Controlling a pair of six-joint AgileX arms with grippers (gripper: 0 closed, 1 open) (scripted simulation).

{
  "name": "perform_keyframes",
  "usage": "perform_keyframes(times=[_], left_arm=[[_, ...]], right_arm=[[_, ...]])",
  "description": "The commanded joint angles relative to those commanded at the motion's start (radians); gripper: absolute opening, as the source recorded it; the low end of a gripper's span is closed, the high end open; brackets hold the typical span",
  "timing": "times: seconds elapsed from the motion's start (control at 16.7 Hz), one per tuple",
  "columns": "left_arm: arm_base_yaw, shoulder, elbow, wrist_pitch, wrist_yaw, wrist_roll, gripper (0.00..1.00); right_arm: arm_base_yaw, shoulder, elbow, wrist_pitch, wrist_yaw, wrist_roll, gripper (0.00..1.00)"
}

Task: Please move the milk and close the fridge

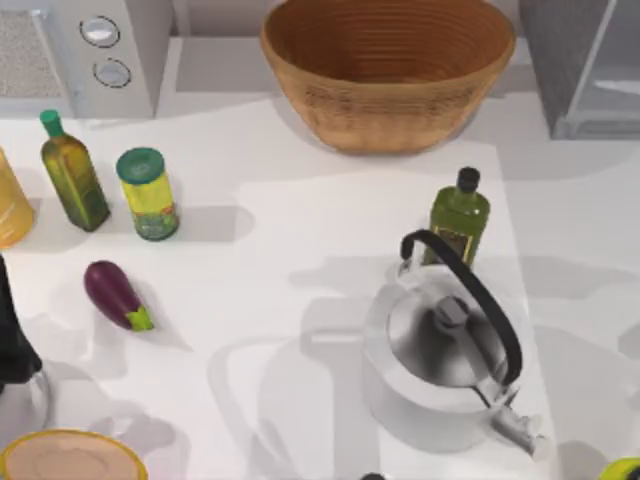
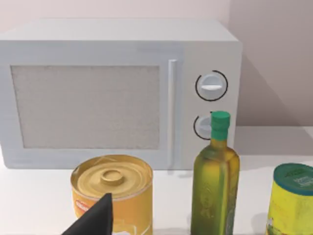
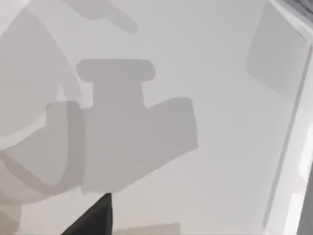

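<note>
- The white desk (image 1: 300, 300) is seen from above, crowded with kitchen goods.
- The grey fridge (image 1: 585, 65) is set at the far right corner, its lighter door panel in view.
- A pale microwave (image 1: 85, 50) with two round knobs is placed at the far left corner.
- A woven basket (image 1: 388, 70) is stood between the two appliances at the back edge.
- A steel kettle (image 1: 445, 350) with a black handle is set right of centre, a dark green bottle (image 1: 459, 215) just behind it.
- On the left, an olive oil bottle (image 1: 72, 175) and a green-lidded yellow jar (image 1: 148, 195) are lined up side by side, a yellow can (image 2: 113, 193) to their left.
- A purple eggplant (image 1: 115, 295) is laid nearer the front.
- The left end effector (image 2: 95, 218) is glimpsed as one dark finger before the can; its opening cannot be told.
- The right end effector (image 3: 93, 218) is held over bare desk; its opening cannot be told.
</note>
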Motion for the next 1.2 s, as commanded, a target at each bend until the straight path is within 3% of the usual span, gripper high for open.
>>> perform_keyframes(times=[0.3, 0.54, 0.9, 1.2], left_arm=[[0.000, 0.000, 0.000, 0.000, 0.000, 0.000, 1.00], [0.000, 0.000, 0.000, 0.000, 0.000, 0.000, 1.00], [0.000, 0.000, 0.000, 0.000, 0.000, 0.000, 1.00], [0.000, 0.000, 0.000, 0.000, 0.000, 0.000, 1.00]], right_arm=[[-0.361, 0.407, 0.133, -0.001, -0.217, -0.398, 1.00], [-0.617, 0.721, 0.214, -0.011, -0.344, -0.634, 1.00], [-0.897, 1.112, 0.278, -0.037, -0.417, -0.806, 1.00], [-1.004, 1.240, 0.293, -0.066, -0.417, -0.841, 1.00]])
